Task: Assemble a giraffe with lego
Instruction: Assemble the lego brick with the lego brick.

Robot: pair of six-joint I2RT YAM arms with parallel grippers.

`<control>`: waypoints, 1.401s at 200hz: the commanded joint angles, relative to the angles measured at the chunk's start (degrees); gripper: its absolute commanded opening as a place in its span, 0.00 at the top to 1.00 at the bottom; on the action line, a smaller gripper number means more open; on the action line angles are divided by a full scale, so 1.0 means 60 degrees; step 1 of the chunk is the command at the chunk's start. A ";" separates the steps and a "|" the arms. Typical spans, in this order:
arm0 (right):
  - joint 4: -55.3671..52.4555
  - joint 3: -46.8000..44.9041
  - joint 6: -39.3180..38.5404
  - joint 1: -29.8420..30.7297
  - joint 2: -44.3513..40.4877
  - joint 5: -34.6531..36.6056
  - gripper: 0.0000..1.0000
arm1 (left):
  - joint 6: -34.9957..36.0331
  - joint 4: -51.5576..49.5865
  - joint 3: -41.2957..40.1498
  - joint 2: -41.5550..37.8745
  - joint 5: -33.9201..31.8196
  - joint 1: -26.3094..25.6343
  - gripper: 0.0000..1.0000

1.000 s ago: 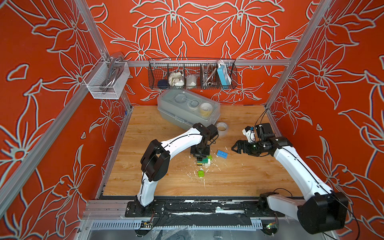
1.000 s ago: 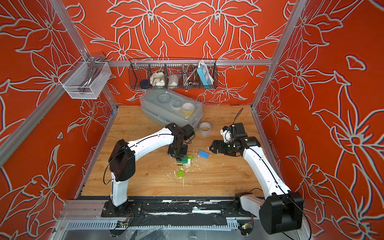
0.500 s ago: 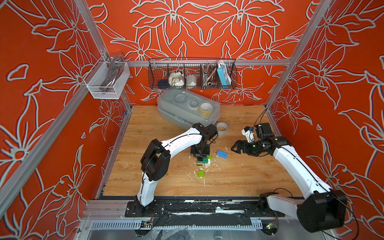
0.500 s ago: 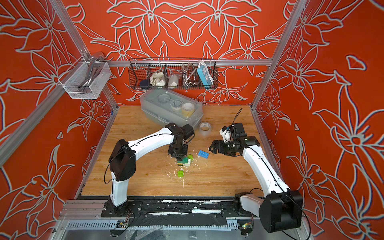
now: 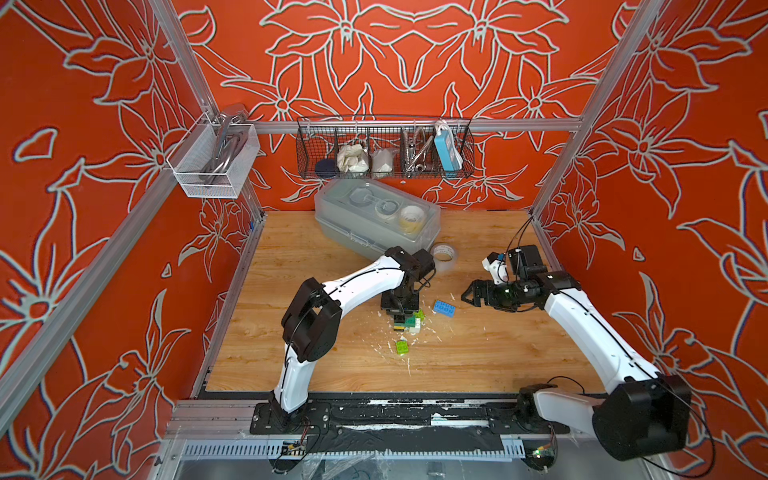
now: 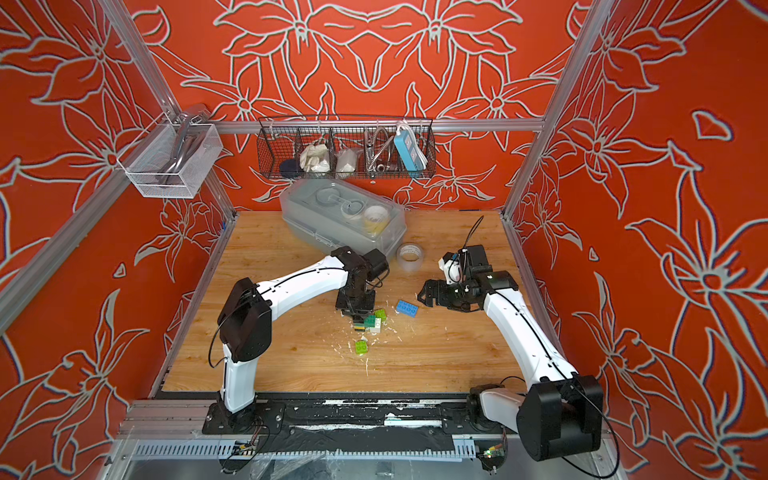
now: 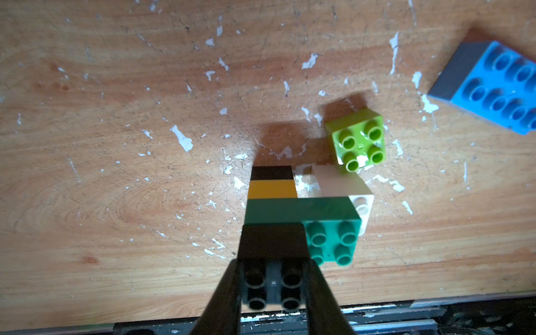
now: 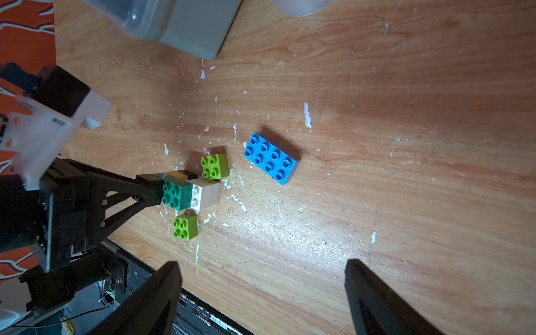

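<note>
The half-built giraffe (image 5: 406,322) stands near the middle of the wooden tabletop (image 5: 336,354). A black-and-yellow leg and a white leg carry a dark green body, and a black brick (image 7: 272,242) sits on the body above the black-and-yellow leg. The white leg pokes out past the end of the body, with some of its studs bare.

A lime brick (image 7: 359,141) lies just beside the white leg; whether the two touch cannot be told. A second lime brick (image 5: 402,347) lies apart, on the side toward the arm bases. A blue brick (image 5: 444,308) lies flat, studs up, between the giraffe and the right end effector (image 5: 471,293).

Farther back, a clear plastic box (image 5: 374,226) sits askew, with a tape roll (image 5: 444,257) just beside its corner and close behind the left arm's wrist. A wire basket (image 5: 316,137) hangs on the back wall and a mesh basket (image 5: 199,183) on the left rail. White flecks (image 7: 182,140) litter the wood around the bricks.

Compared with a second ago, both arms have shifted slightly; the blue and lime bricks sit where they were.

The left end effector (image 7: 272,290) points down at the giraffe, its fingers (image 7: 229,293) pressed against both sides of the black brick. The right end effector hangs above the tabletop, apart from the blue brick, with its fingers spread wide and nothing between them.
</note>
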 commanded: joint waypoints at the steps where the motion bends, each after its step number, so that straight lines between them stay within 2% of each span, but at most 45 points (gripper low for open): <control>1: 0.0056 0.0260 -0.0080 -0.0061 0.0070 -0.0038 0.07 | -0.0011 -0.0263 -0.0312 0.0206 -0.0101 0.0062 0.71; 87: -0.0050 0.0209 -0.0125 -0.0073 0.0001 0.0050 0.07 | 0.0180 -0.0057 -0.0514 0.0651 -0.0098 0.0106 0.71; 198: -0.0222 0.0081 -0.0257 -0.0033 -0.0043 -0.0100 0.07 | 0.0078 -0.0397 -0.1461 -0.0628 -0.0818 0.0457 0.71; 237: -0.0347 0.0090 -0.0257 0.0262 -0.0033 -0.0027 0.07 | -0.0059 -0.0189 -0.1852 -0.0937 -0.0680 0.0469 0.71; 280: -0.0707 0.0467 -0.0247 0.0630 0.0006 0.0363 0.07 | -0.0164 0.0274 -0.2088 -0.1083 -0.0380 0.0472 0.65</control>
